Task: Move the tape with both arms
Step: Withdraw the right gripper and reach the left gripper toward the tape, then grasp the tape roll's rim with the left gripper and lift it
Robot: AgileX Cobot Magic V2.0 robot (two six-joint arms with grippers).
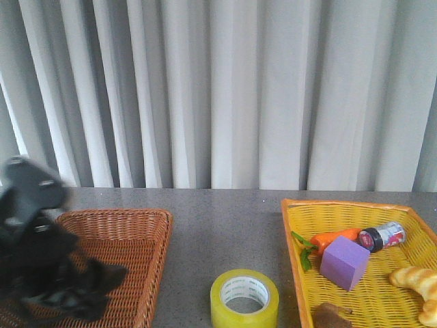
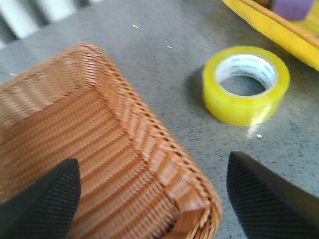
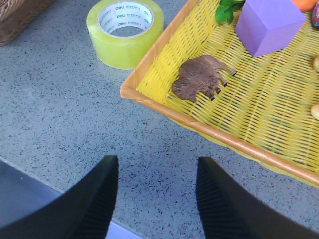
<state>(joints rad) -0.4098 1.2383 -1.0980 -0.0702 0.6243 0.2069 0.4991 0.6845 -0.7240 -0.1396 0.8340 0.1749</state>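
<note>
Your tape [image 1: 244,298], a yellow-green roll with a white printed core, lies flat on the grey bench [image 1: 225,225] between the brown wicker basket [image 1: 147,236] and the yellow tray [image 1: 300,273], just beside the tray's near corner. Your left gripper [image 2: 149,199] hangs over the basket's corner with jaws spread wide and holding nothing; your right gripper [image 3: 157,199] is over bare bench near the tray, jaws parted and empty. The tray holds a purple cube [image 1: 345,263], a carrot [image 1: 333,239], a small jar [image 1: 382,237], bread [image 1: 416,280] and a brown animal figure [image 3: 199,78].
</note>
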